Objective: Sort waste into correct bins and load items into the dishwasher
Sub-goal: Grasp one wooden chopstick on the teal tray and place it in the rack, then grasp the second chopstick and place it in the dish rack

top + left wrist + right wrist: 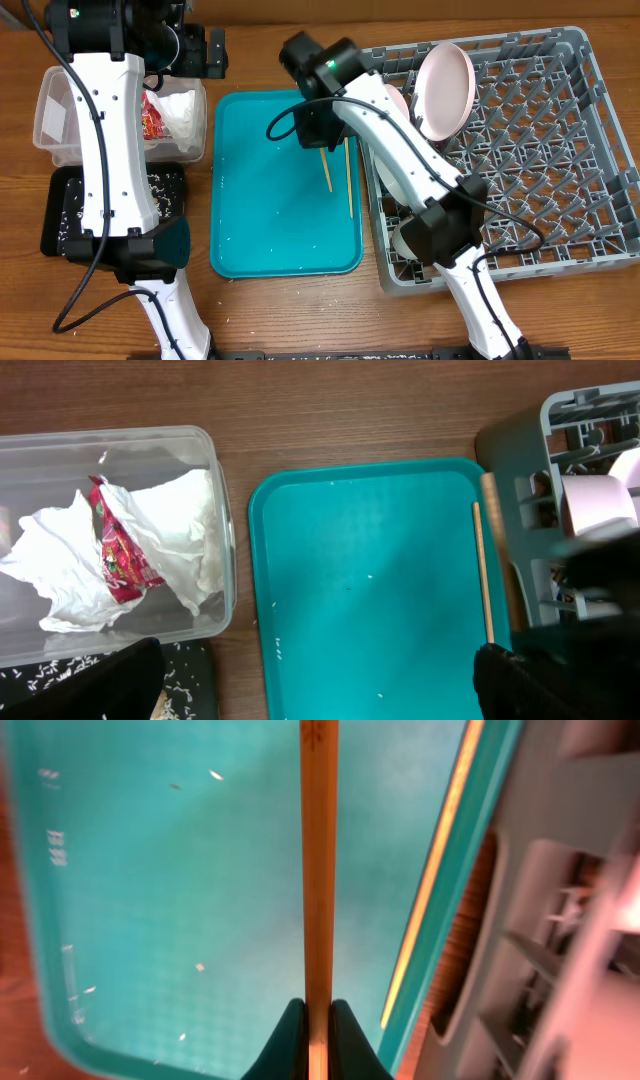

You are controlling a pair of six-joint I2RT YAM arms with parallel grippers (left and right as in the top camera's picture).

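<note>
Your right pincer [318,1025] is clamped on one chopstick [318,870], with the teal tray [150,870] beneath. The other chopstick [440,870] lies along the tray's rim beside the dish rack [570,920]. Your left pincer [318,652] gapes wide.

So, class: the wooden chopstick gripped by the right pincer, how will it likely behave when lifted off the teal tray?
The chopstick looks straight and rigid, so it should probably stay stiff. It is thin, so likely light. The right pincer grips it near the middle, so it may pivot or slip in the grip.
</note>
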